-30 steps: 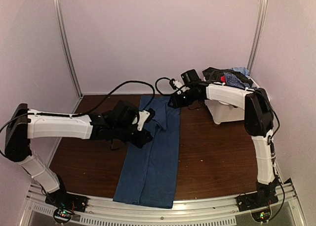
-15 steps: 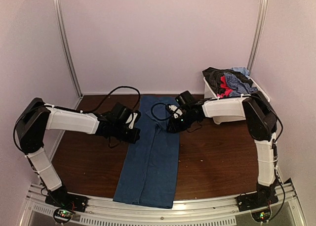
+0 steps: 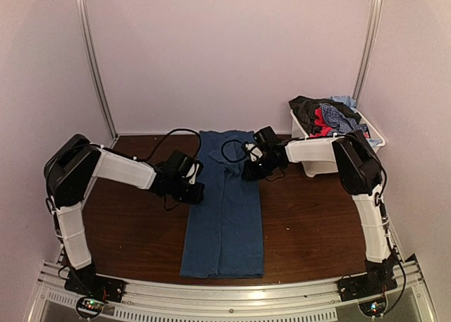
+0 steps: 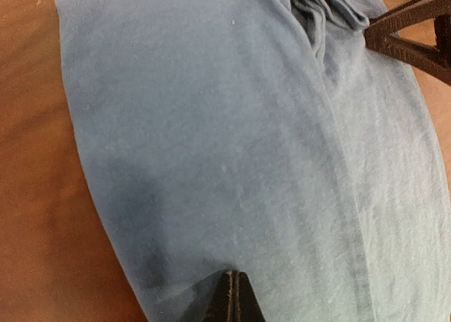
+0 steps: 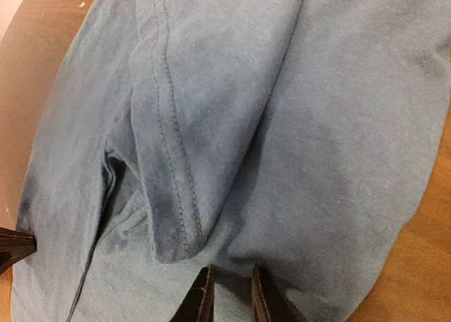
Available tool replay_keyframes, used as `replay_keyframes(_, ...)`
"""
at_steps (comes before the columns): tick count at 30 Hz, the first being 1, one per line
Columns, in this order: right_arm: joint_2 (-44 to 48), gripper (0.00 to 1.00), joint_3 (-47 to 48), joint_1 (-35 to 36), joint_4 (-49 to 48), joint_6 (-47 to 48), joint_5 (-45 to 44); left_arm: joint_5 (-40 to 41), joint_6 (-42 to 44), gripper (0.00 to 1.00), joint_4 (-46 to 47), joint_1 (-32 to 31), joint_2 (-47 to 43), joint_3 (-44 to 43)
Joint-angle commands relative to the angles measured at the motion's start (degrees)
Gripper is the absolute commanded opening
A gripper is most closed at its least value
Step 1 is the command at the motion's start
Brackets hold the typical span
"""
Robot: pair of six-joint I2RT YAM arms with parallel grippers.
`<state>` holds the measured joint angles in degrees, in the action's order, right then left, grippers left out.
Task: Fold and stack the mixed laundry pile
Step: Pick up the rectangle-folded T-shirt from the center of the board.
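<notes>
Brown table, dark-blue T-shirt flat along its middle, left gripper clamped closed on shirt's left edge, right gripper nearly closed on its right edge, other clothes in bin right of shirt

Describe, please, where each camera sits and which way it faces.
Top external: above, behind the bases, looking down on table, dark-blue T-shirt, white bin; both arms, left gripper and right gripper, show.
Left wrist: on the left arm, close over the shirt; own fingers at bottom.
Right wrist: on the right arm, close over the shirt; own fingers at bottom.
Shared: each wrist view catches the other gripper's fingers at its edge.
</notes>
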<state>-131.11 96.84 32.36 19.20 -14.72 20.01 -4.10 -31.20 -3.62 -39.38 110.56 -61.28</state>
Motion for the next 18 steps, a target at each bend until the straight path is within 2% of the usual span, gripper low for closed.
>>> replay_keyframes(1, -4.88, 0.19, 4.21, -1.64, 3.77, 1.18, -3.51, -1.78, -0.04, 0.0, 2.18, 1.17, 4.93, -4.73)
replay_keyframes(6, -6.6, 0.25, 10.14, -2.43, 6.33, 1.67, -2.11, -2.74, 0.53, 0.01, 2.07, 2.61, 6.88, -8.13)
replay_keyframes(9, -1.0, 0.33, 8.67, -2.39, 6.14, 2.15, 0.57, -3.82, 2.12, 0.11, 1.77, 2.43, 2.64, -7.59)
replay_keyframes(14, 14.59, 0.47, -3.77, -2.23, 3.18, 0.45, 6.87, -4.79, 3.3, 0.3, -0.85, 0.54, -10.09, -1.31)
replay_keyframes(18, 25.53, 0.5, -16.47, -1.43, 2.78, -1.92, 10.0, -4.18, 2.1, 0.34, -4.82, -2.29, -18.57, 5.79)
